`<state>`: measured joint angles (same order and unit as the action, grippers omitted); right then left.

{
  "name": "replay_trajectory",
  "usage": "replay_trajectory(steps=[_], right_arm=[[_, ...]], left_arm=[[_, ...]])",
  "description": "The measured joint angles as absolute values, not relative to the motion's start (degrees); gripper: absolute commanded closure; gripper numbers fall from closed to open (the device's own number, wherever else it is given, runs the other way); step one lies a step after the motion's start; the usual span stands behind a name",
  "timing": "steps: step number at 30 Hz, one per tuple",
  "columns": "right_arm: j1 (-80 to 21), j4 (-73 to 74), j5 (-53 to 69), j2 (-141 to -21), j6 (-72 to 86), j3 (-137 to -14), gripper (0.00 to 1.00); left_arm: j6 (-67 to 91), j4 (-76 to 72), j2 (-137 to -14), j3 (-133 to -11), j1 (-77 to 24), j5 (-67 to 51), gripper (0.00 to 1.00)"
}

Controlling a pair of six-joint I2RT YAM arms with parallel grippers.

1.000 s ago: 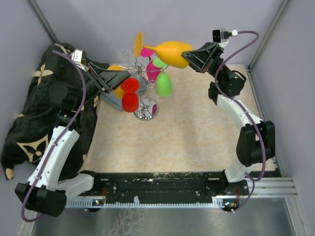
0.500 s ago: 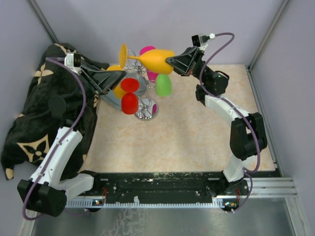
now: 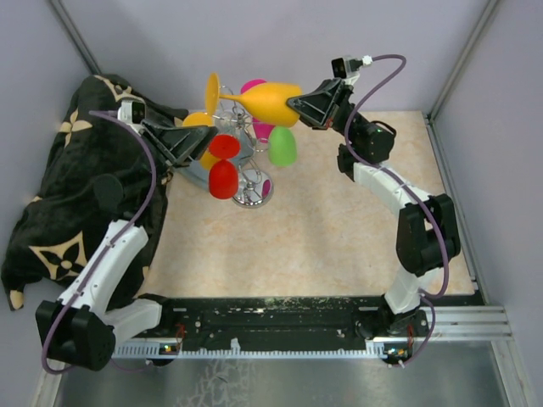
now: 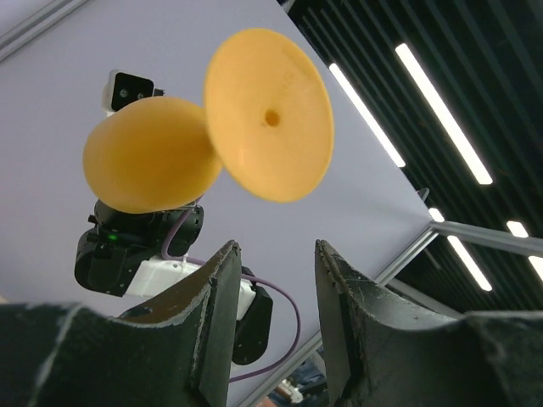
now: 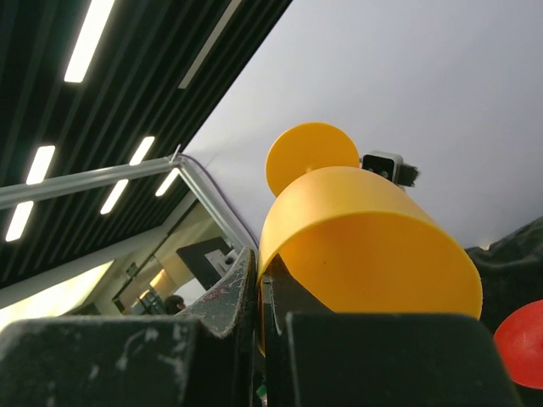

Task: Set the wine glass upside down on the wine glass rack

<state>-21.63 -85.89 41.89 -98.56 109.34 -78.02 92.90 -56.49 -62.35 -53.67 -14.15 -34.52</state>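
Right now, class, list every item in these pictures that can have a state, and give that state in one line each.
orange wine glass, lying sideways in the air, gripped at the bowl's rim, not on the rack
right pincer, shut on orange wine glass
left pincer, open, empty
wine glass rack, upright, several glasses hanging
red glass, hanging bowl down
green glass, hanging bowl down
black cloth, crumpled

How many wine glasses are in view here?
5: orange one in the right gripper; red, green, pink and another orange hang on the rack. Others may be hidden.
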Motion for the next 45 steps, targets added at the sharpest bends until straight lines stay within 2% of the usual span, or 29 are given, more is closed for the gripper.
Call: replay_trajectory(steps=[5, 12, 27, 32, 36, 39, 43, 45], right_arm=[[-21.6, -85.9, 41.9, -98.6, 109.4, -78.1, 1.00], [-21.7, -85.9, 41.9, -98.6, 109.7, -78.1, 1.00], [-26.4, -86.0, 42.0, -98.6, 109.2, -78.0, 1.00], [-27.3, -86.0, 42.1, -98.6, 109.1, -76.8, 1.00], [-27.3, -86.0, 42.1, -98.6, 109.1, -76.1, 1.00], [-27.3, -86.0, 42.0, -98.6, 109.0, -75.2, 1.00], [-27.3, -86.0, 41.7, -98.6, 108.6, -74.6, 1.00], [-27.3, -86.0, 41.7, -98.6, 108.6, -74.7, 0.84]], left_arm=[[99.0, -63.8, -63.4, -47.8, -14.1, -31.9, 0.54], [106.9, -75.2, -68.8, -46.0, -14.1, -28.9, 0.54], [110.4, -80.4, -70.4, -49.2, -14.1, -28.1, 0.55], [111.5, -81.3, -70.8, -49.2, -14.0, -27.7, 0.65], [112.3, -82.0, -70.8, -49.2, -13.7, -27.3, 0.87], [113.5, -82.4, -70.8, -49.2, -13.8, -27.2, 0.98], [115.2, -82.3, -70.7, -49.2, -13.8, -27.4, 1.00], [115.7, -82.3, -70.5, -49.2, -13.9, -27.5, 1.00]])
